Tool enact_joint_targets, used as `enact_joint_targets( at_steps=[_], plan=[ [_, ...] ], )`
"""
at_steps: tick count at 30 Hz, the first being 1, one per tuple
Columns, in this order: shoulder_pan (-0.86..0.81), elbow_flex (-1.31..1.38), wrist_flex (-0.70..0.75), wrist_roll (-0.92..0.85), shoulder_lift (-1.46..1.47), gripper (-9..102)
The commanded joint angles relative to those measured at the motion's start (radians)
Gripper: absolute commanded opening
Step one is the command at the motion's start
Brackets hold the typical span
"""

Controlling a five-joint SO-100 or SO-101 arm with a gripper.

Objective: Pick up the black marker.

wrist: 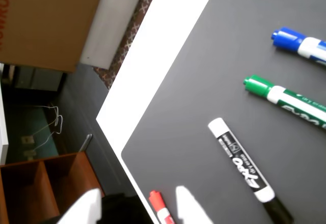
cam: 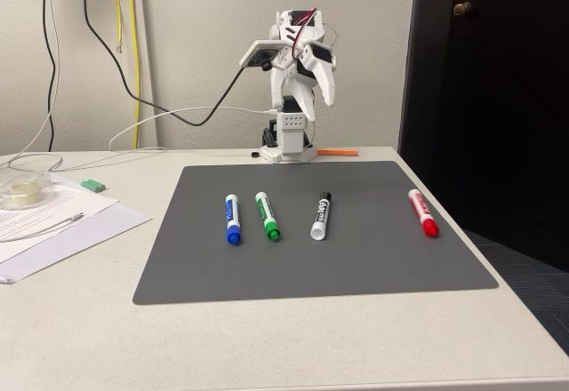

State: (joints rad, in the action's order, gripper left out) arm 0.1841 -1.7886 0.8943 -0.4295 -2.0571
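1. Fingers (wrist: 137, 206) spread apart, grasping nothing, raised high above the counter (cam: 267, 338).
2. Black marker (wrist: 247, 173) lies on the mat (wrist: 204, 107), right of fingers in wrist view; long axis apparently diagonal, cap nearer.

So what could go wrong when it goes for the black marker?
1. The green marker lies close beside the black marker on the mat, with the blue marker just beyond, so the gripper might bump or grab the wrong one.
2. The arm is folded up at the mat's far edge, so it must reach forward and down; a slightly off descent could roll the round marker away.
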Motion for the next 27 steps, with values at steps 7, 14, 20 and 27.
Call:
enact_joint_targets(
  at_steps=[7,14,20,27],
  plan=[
    [0.028,0.031,-0.002,-0.055,-0.008,23],
    [0.114,0.021,0.067,-0.275,0.12,23],
    [0.114,0.021,0.086,-0.399,0.219,2],
    [0.117,0.021,0.054,-0.434,0.291,2]
  ],
)
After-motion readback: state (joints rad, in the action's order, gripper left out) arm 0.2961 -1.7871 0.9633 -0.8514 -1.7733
